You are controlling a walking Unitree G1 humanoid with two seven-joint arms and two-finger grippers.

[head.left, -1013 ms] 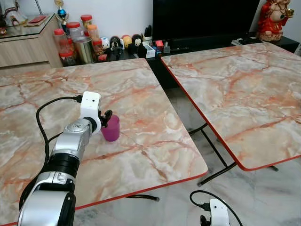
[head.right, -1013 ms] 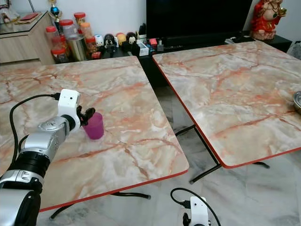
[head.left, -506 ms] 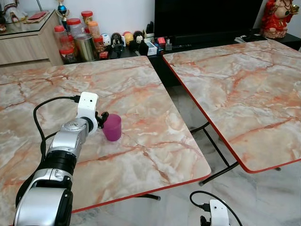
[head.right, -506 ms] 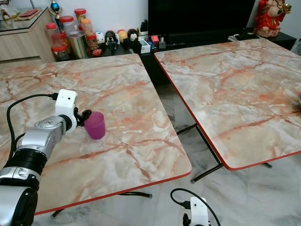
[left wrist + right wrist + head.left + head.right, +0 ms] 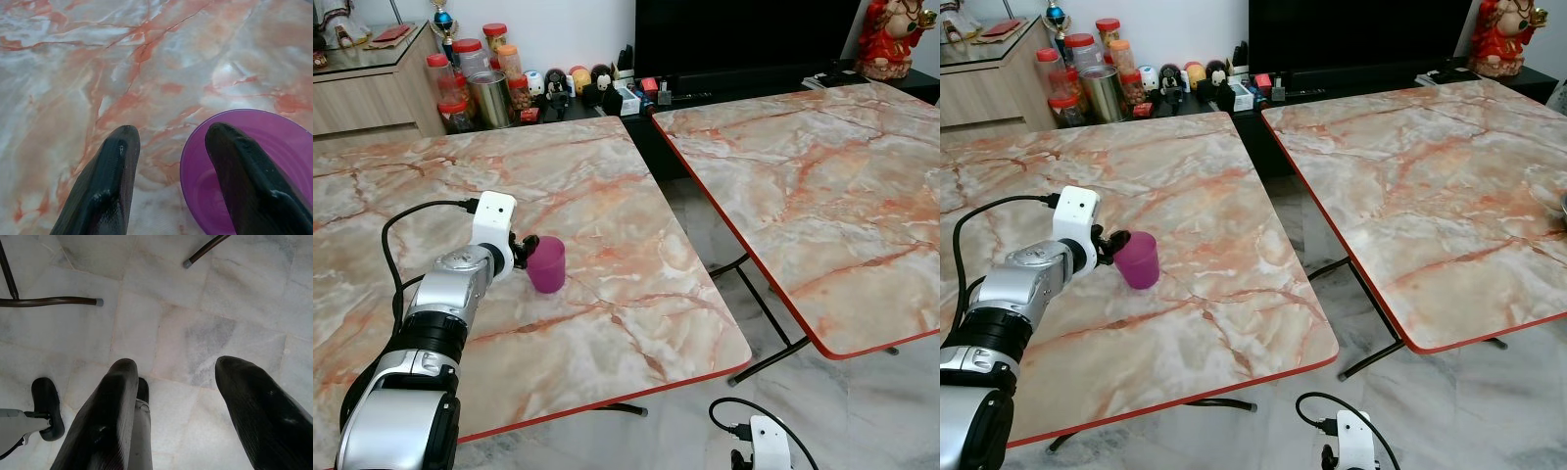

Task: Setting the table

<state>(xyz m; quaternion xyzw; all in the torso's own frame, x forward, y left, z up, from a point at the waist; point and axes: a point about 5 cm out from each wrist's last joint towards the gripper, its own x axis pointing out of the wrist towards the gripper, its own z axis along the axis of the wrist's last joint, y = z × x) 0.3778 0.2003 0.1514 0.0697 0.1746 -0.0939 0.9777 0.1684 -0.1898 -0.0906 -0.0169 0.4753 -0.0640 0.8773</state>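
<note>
A small purple cup stands upright on the near marble table, toward its middle. My left gripper is at the cup's left side, level with the rim. In the left wrist view the gripper is open and straddles the rim of the cup: one finger is over the inside and the other finger is outside, above the tabletop. My right arm hangs low by the floor, and its gripper is open over pale floor tiles.
A second marble table stands to the right, with a strip of floor between the two. Behind the tables are jars, small figurines, a dark TV, a wooden cabinet and a red statue. Table legs cross the floor.
The camera shifted slightly over the last second. The cup stays in the same spot on the table and the left gripper stays at its rim.
</note>
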